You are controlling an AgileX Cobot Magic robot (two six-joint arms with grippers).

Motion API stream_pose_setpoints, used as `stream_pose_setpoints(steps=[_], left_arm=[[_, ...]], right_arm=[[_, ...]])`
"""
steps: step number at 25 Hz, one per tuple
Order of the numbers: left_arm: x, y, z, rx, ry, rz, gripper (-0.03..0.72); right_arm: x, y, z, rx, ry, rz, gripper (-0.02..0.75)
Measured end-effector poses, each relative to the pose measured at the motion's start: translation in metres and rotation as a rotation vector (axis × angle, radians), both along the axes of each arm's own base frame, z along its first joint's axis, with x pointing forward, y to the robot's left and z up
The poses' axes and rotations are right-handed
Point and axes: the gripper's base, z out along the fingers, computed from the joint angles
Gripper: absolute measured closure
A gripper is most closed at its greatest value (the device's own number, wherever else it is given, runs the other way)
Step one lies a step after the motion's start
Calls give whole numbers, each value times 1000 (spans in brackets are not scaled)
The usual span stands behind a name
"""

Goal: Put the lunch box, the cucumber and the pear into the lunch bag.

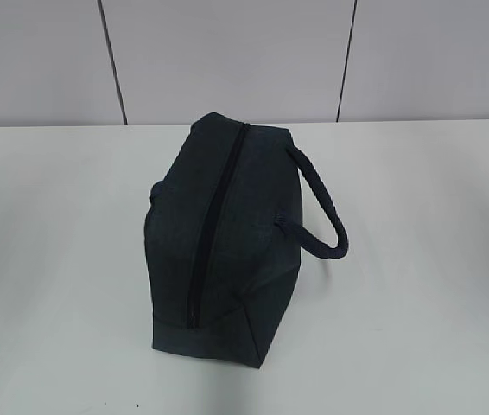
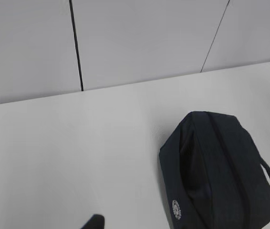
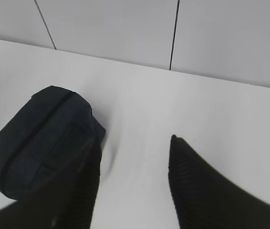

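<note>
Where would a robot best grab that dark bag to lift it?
Probably by the padded loop handle of the lunch bag, coming from the right gripper side. The handle arches clear of the fabric there, leaving a gap for a finger.

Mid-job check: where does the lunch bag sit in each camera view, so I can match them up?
Exterior view: the lunch bag stands at centre on the white table, loop handle out to the right.
Left wrist view: lower right, partly cut off by the bottom edge.
Right wrist view: lower left, behind the near finger.
Shared landmark: the closed black zipper along its top, seen in all three views.
</note>
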Motion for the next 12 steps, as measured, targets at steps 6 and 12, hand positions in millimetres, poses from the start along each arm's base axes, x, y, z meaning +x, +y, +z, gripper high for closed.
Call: stream_pose_setpoints(steps=[6,12], left_arm=[[-45,15,15,-38,-121,3,381],[-91,30,6,-57,-203,8,381]], right_arm=[[-65,-10,-27,-16,-41,-23,362],[-103,-19,-75,-52,-23,-53,318]])
